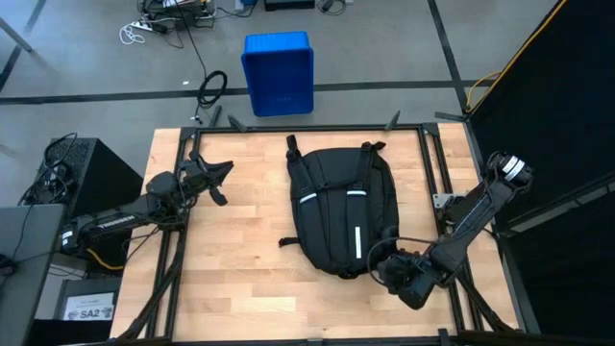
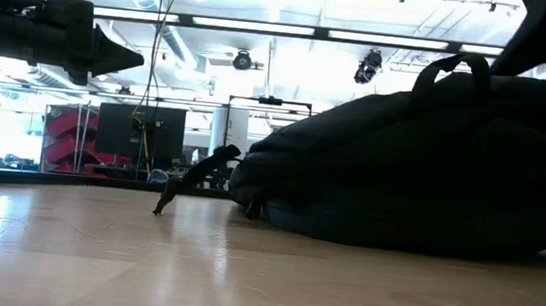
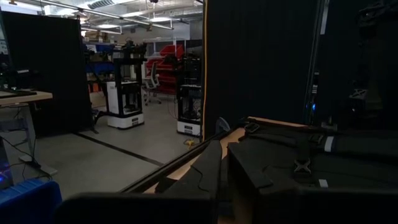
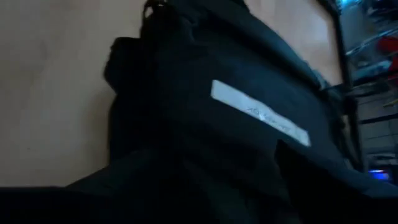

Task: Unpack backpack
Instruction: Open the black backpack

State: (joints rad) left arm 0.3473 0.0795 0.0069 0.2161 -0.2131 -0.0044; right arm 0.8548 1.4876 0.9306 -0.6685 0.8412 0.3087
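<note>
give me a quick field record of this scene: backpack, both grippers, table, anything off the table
backpack: black, lying flat near the middle of the table, white reflective strips facing up
backpack state: looks closed, nothing unpacked beside it
right gripper: at the backpack's near right corner, close above it; whether it touches cannot be told
left gripper: shut, raised over the table's left side, apart from the backpack
table: light wood top in a dark frame
blue bin: on the floor beyond the table's far edge
</note>
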